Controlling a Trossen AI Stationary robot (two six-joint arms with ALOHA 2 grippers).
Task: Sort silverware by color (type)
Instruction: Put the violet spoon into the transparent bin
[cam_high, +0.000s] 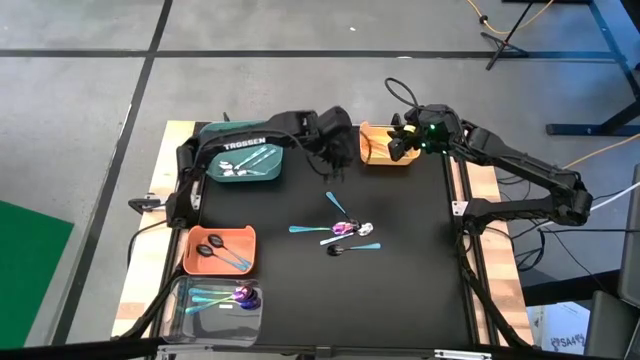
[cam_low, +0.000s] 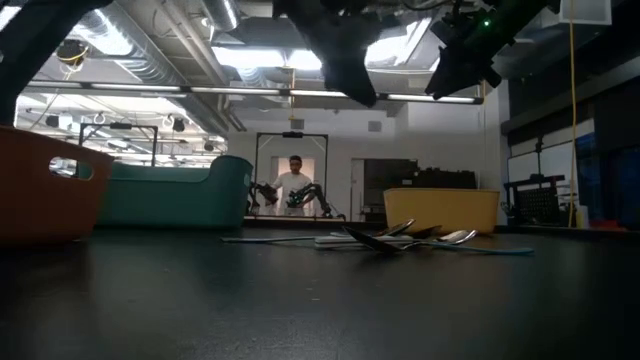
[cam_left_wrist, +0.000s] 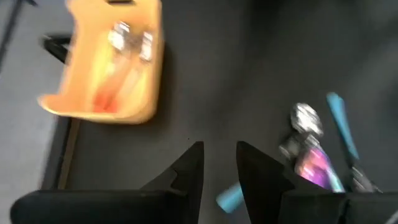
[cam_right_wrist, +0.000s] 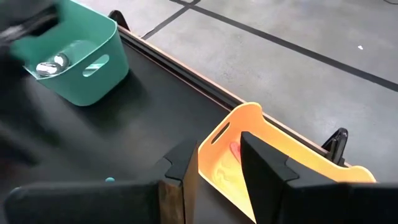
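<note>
Teal spoon (cam_high: 337, 204) lying diagonal mid-mat, left tool (cam_high: 335, 160) narrowly parted, right tool (cam_high: 400, 146) likewise, both empty

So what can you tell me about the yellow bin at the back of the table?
The yellow bin is a small plastic-looking tub with a slot handle cut in its wall and one side scooped lower. It stands upright on the black mat at the far edge, right of the teal bin. Inside lie a few spoons, shiny at one end and orange at the other. The right gripper hovers above it, empty, not touching.
</note>
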